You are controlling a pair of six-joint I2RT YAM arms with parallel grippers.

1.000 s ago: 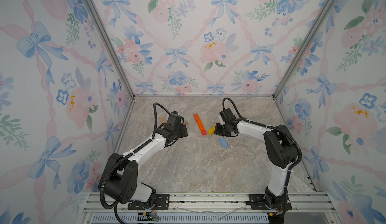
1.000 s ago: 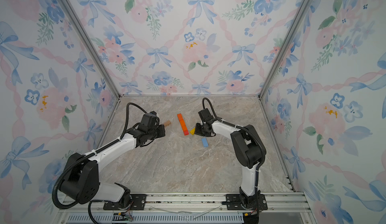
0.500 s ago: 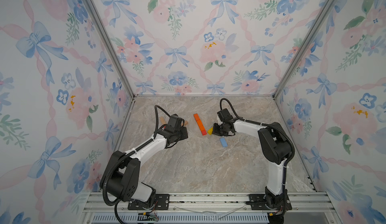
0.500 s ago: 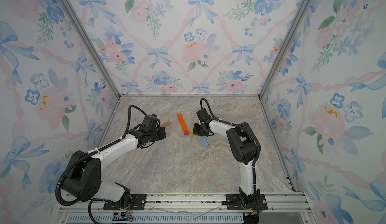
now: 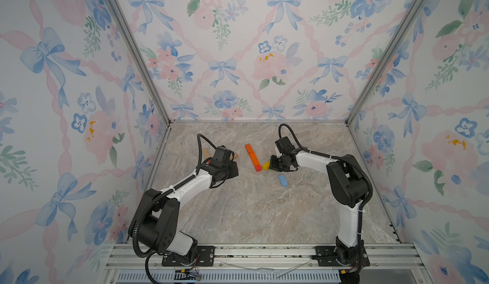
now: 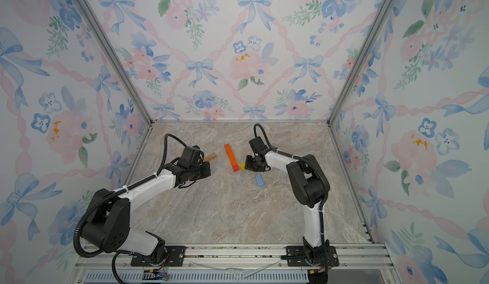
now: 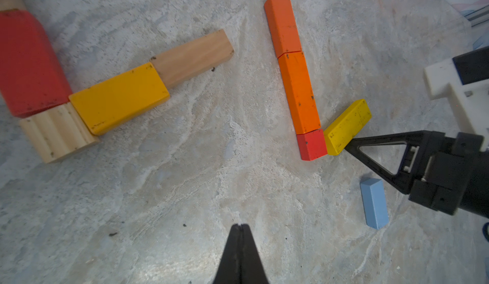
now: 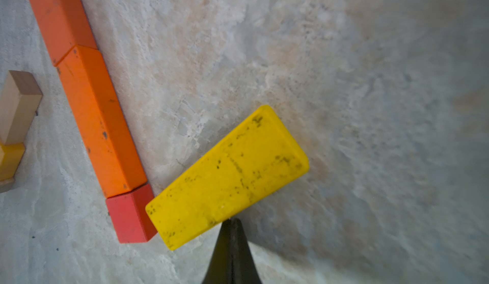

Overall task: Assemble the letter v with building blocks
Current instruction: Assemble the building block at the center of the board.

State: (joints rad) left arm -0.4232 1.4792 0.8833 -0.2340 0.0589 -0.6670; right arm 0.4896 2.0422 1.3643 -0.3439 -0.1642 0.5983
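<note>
Two orange bars [image 7: 299, 92] and a small red block [image 7: 311, 145] lie end to end in a straight line mid-table. A yellow block [image 8: 227, 174] angles off from the red block [image 8: 131, 214], touching its corner. My right gripper [image 8: 231, 220] is shut, holds nothing, and its tip rests against the yellow block's long side. Both top views show that gripper [image 5: 272, 163] and the yellow block [image 6: 242, 166]. My left gripper [image 7: 240, 225] is shut over bare table, left of the orange line [image 5: 252, 157]. A light blue block [image 5: 283, 180] lies loose nearby.
A cluster of blocks lies at the left: a big red one [image 7: 29, 63], a yellow-orange one [image 7: 119, 97], a plain wooden bar [image 7: 190, 57] and a ridged wooden piece [image 7: 55, 131]. My left arm hides most of them in both top views. Patterned walls enclose the marble table [image 5: 251, 211].
My right gripper has pressed slightly leftward against the yellow block, bringing it to the red block. My left gripper has drifted a little toward the front.
</note>
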